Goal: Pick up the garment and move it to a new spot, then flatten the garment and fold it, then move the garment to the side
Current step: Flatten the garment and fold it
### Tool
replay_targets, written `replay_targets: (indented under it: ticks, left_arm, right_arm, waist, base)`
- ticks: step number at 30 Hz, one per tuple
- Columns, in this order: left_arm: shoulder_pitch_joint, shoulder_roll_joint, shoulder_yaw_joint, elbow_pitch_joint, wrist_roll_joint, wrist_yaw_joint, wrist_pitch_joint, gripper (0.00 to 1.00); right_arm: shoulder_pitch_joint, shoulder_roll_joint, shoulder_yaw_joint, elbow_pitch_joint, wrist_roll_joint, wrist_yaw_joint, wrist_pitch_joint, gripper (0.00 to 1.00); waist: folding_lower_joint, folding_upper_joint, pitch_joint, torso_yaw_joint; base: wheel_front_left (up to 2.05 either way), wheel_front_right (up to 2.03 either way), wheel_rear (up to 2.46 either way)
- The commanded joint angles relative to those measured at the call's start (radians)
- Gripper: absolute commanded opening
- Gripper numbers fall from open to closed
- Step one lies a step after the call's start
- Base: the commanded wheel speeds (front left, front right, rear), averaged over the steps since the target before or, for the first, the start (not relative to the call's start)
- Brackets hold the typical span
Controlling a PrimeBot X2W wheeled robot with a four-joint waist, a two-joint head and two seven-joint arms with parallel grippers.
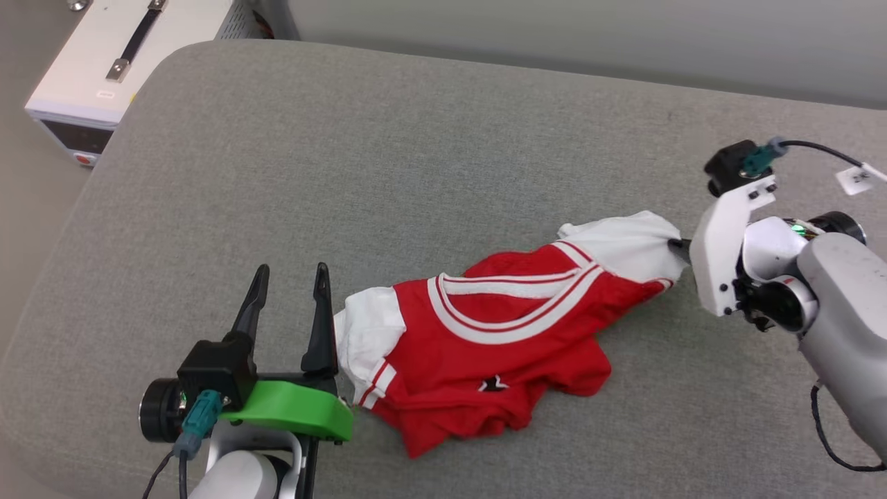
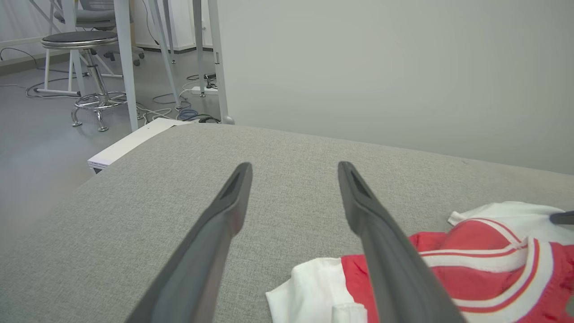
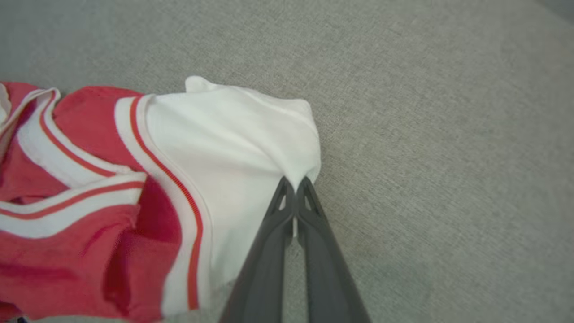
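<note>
Right wrist view shows the right gripper (image 3: 295, 183) clamped on the white sleeve (image 3: 233, 134) of the shirt (image 3: 76, 112), which looks limp and light, so this seems a sound hold; left gripper (image 1: 290, 272) open, empty.

Grey cushion (image 1: 416, 138), pale wall (image 2: 381, 67), stool (image 2: 78, 38)

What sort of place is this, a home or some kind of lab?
Probably a lab or workshop, not a home. Beside the grey upholstered surface stands a white instrument box with a carry handle, and beyond it are a metal-legged stool and loose cables on a bare floor.
</note>
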Motion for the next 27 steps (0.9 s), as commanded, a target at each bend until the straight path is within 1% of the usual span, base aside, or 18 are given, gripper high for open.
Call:
replay_targets:
  ticks: [1, 3, 8, 12, 14, 16, 19, 23, 24, 25, 26, 27]
  left_arm:
    - [0.013, 0.008, 0.003, -0.004, 0.004, 0.005, -0.004, 1.00]
    - [0.019, 0.012, 0.006, -0.008, 0.003, 0.009, -0.002, 1.00]
    - [0.035, 0.025, 0.011, -0.022, 0.001, 0.020, 0.009, 1.00]
    - [0.042, 0.033, 0.011, -0.029, 0.001, 0.026, 0.019, 1.00]
    - [0.045, 0.036, 0.010, -0.031, 0.000, 0.027, 0.022, 1.00]
    - [0.047, 0.038, 0.010, -0.032, -0.001, 0.029, 0.026, 1.00]
    - [0.051, 0.040, 0.009, -0.029, -0.004, 0.032, 0.033, 1.00]
    - [0.058, 0.044, 0.011, -0.026, -0.010, 0.038, 0.040, 1.00]
    - [0.059, 0.045, 0.011, -0.026, -0.011, 0.039, 0.042, 1.00]
    - [0.061, 0.046, 0.011, -0.025, -0.012, 0.039, 0.043, 1.00]
    - [0.062, 0.046, 0.011, -0.024, -0.013, 0.039, 0.044, 1.00]
    - [0.064, 0.048, 0.011, -0.022, -0.015, 0.040, 0.047, 1.00]
  right_arm:
    - [0.034, -0.026, -0.032, -0.014, -0.014, -0.002, -0.017, 0.00]
    - [0.061, -0.048, -0.076, -0.031, -0.026, -0.002, -0.030, 0.00]
    - [0.185, -0.101, -0.230, -0.090, -0.073, -0.002, -0.049, 0.00]
    - [0.332, -0.101, -0.382, -0.138, -0.120, -0.002, -0.040, 0.00]
    - [0.419, -0.082, -0.456, -0.164, -0.147, -0.002, -0.029, 0.00]
    - [0.509, -0.047, -0.520, -0.189, -0.171, -0.002, -0.012, 0.00]
    - [0.637, 0.024, -0.596, -0.224, -0.214, -0.002, 0.022, 0.00]
    - [0.731, 0.111, -0.673, -0.274, -0.275, -0.002, 0.029, 0.00]
    - [0.741, 0.127, -0.692, -0.286, -0.291, -0.002, 0.020, 0.16]
    - [0.751, 0.145, -0.710, -0.300, -0.310, -0.002, 0.012, 0.76]
    - [0.758, 0.157, -0.723, -0.313, -0.326, -0.002, 0.003, 1.00]
    - [0.764, 0.175, -0.744, -0.331, -0.346, -0.002, -0.017, 1.00]
  waist:
    - [0.0000, 0.0000, -0.028, -0.039]
    - [0.0000, 0.0000, -0.034, -0.055]
    - [0.0000, 0.0000, -0.046, -0.097]
    - [0.0000, 0.0000, -0.046, -0.117]
    - [0.0000, 0.0000, -0.047, -0.122]
    - [0.0000, 0.0000, -0.049, -0.125]
    - [0.0000, 0.0000, -0.055, -0.125]
    - [0.0000, 0.0000, -0.059, -0.127]
    - [0.0000, 0.0000, -0.060, -0.127]
    - [0.0000, 0.0000, -0.062, -0.128]
    - [0.0000, 0.0000, -0.063, -0.128]
    - [0.0000, 0.0000, -0.066, -0.128]
  base:
    - [0.00, 0.00, 0.00]
    - [0.00, 0.00, 0.00]
    - [0.00, 0.00, 0.00]
    - [0.00, 0.00, 0.00]
    - [0.00, 0.00, 0.00]
    - [0.00, 0.00, 0.00]
    - [0.00, 0.00, 0.00]
    - [0.00, 0.00, 0.00]
    - [0.00, 0.00, 0.00]
    - [0.00, 0.00, 0.00]
    - [0.00, 0.00, 0.00]
    - [0.00, 0.00, 0.00]
